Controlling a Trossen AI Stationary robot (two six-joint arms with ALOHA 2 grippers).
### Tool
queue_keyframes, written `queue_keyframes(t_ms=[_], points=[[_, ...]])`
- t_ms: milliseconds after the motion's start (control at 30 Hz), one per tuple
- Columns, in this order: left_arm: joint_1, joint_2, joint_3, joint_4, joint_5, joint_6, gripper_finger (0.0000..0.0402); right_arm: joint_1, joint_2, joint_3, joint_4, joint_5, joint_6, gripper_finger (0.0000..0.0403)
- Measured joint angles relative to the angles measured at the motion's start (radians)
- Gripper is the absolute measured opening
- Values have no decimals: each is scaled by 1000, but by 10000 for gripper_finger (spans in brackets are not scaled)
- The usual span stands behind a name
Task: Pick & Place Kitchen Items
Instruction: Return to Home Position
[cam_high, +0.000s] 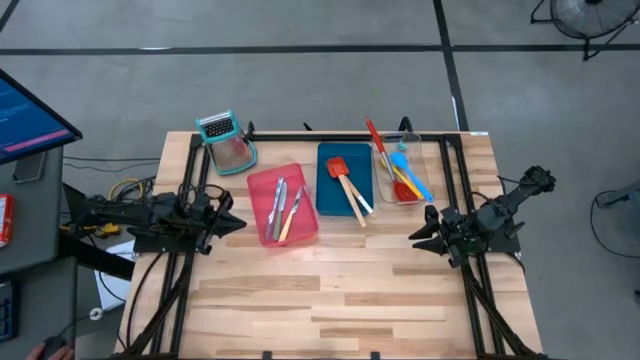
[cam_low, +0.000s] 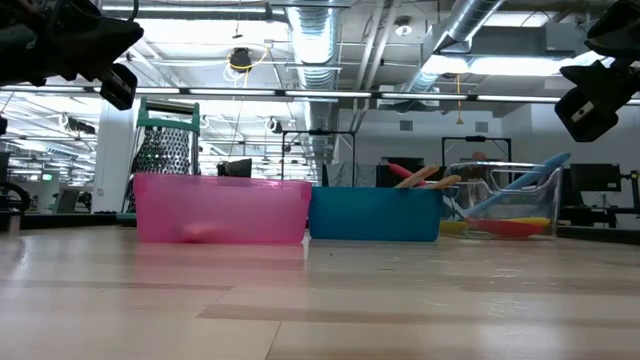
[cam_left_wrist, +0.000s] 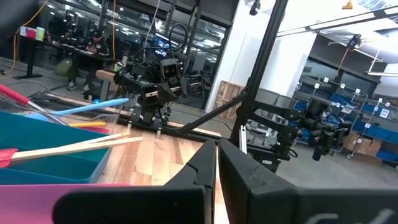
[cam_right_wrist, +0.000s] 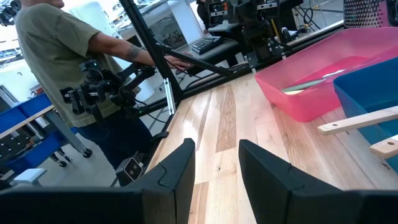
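With knives (cam_high: 283, 210) binned in the pink tray (cam_high: 262, 180), left gripper (cam_high: 228, 222) clenched mid-left and right gripper (cam_high: 424, 236) released mid-right sit clear, apparently homing

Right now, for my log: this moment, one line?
left gripper: left side, jaws shut | right gripper: right side, jaws open | slim pastel-handled knives: in pink rectangular tray

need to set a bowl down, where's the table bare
The near half of the wooden table is bare, between the left gripper and right gripper, in front of the pink tray, blue tray and clear tray. That back row is crowded, with the grater behind.
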Motion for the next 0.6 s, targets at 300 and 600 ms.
queue_keyframes(t_ms=[300, 600], points=[[0, 0, 0, 7, 0, 0, 4, 0, 0, 0, 0, 0, 0, 123], [0, 0, 0, 7, 0, 0, 4, 0, 0, 0, 0, 0, 0, 123]])
